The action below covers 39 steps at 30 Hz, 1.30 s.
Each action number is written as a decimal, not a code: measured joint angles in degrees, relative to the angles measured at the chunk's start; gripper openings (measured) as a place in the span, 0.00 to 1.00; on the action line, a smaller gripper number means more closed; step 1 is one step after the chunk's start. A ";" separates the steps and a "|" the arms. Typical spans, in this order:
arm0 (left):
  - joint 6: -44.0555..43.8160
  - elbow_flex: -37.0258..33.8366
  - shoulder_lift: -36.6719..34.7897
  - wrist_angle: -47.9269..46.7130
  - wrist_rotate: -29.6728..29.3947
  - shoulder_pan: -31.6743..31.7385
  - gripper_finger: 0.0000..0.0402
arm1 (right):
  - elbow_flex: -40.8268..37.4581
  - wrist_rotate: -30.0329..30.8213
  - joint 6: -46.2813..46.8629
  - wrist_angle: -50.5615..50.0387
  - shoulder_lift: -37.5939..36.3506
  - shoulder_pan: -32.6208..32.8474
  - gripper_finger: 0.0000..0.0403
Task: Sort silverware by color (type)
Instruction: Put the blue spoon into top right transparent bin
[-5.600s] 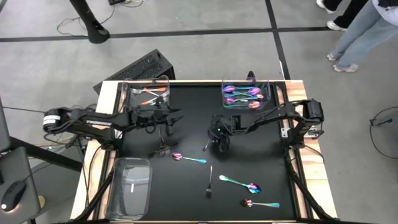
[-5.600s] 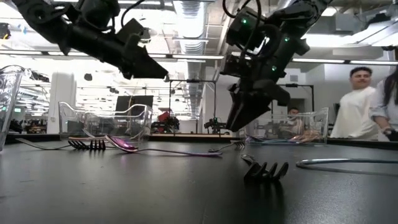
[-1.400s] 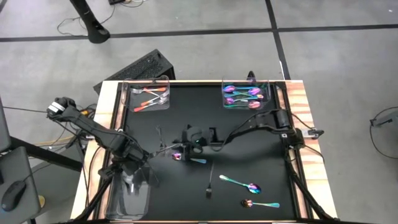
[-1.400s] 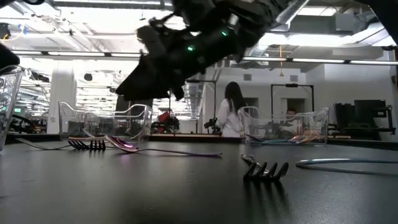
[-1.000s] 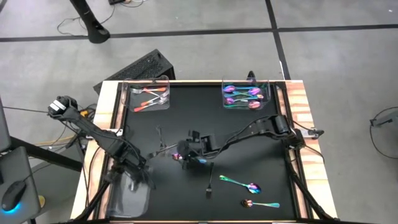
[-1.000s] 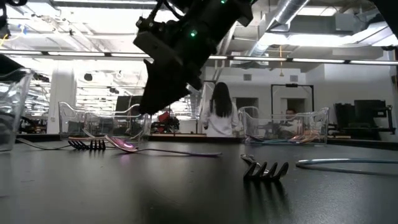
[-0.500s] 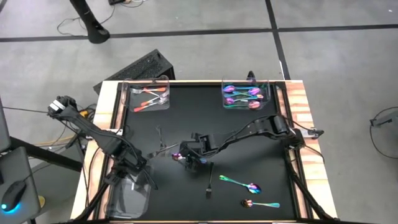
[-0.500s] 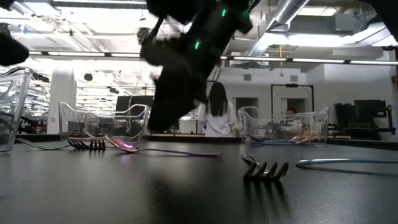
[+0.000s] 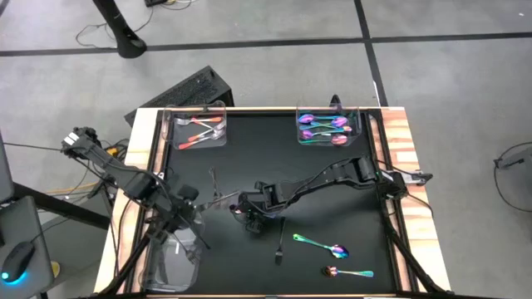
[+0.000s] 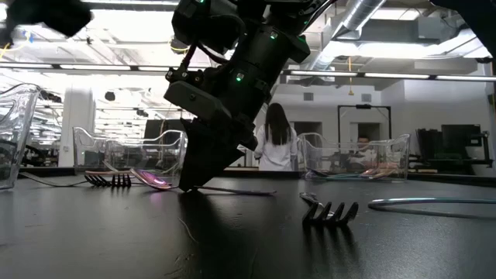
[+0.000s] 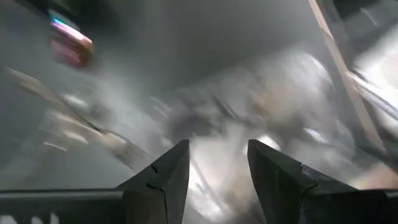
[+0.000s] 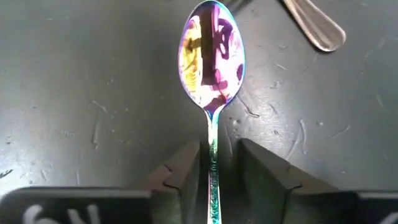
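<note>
The iridescent spoon (image 12: pixel 211 50) lies flat on the black table, and its bowl (image 10: pixel 152 180) also shows in the low view. My right gripper (image 12: pixel 219 158) is open and points down at it near the table's middle (image 9: pixel 248 211). Its fingers stand on either side of the spoon's handle (image 12: pixel 213 140), with a gap on both sides. My left gripper (image 9: pixel 189 219) is open and holds nothing (image 11: pixel 217 155). It hovers over the far end of the clear near-left tray (image 9: pixel 173 259). More silverware lies on the table: a dark fork (image 9: pixel 281 242), an iridescent spoon (image 9: pixel 321 246) and a coppery-bowled spoon (image 9: pixel 344 272).
A far-left tray (image 9: pixel 199 126) holds coppery pieces and a far-right tray (image 9: pixel 328 129) holds iridescent spoons. Dark slim pieces (image 9: pixel 214 188) lie between the two grippers, and a dark fork (image 12: pixel 311 25) lies beside the iridescent bowl. A dark fork (image 10: pixel 331 211) rests on its tines in the foreground.
My right gripper has come down toward the table over the iridescent spoon, and its fingertips now reach table height astride the handle. My left gripper has moved away from the near-left tray, toward the far edge and the table's middle. The spoon has stayed where it was.
</note>
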 joint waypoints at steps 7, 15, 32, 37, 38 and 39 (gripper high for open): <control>4.31 -1.08 -1.74 14.77 -19.38 1.43 0.33 | -0.04 0.20 0.80 -4.99 -1.95 -0.12 0.06; 5.27 -16.13 -1.65 49.08 -17.44 8.31 0.32 | -0.72 6.06 -0.11 -18.59 -7.84 1.01 0.01; 8.63 -32.02 8.76 112.17 -11.51 33.89 0.31 | -42.58 37.31 -9.65 -9.75 -47.19 -8.78 0.02; 8.85 -30.77 16.49 117.08 -7.22 39.02 0.31 | -48.40 54.82 -13.98 -8.57 -54.85 -12.45 0.02; 9.43 -30.34 18.08 118.15 -7.21 39.53 0.31 | -48.76 55.37 -15.81 -8.15 -55.45 -13.87 0.02; 10.09 -29.66 19.74 118.97 -7.71 40.07 0.31 | -49.05 55.66 -18.00 -7.24 -55.91 -15.44 0.02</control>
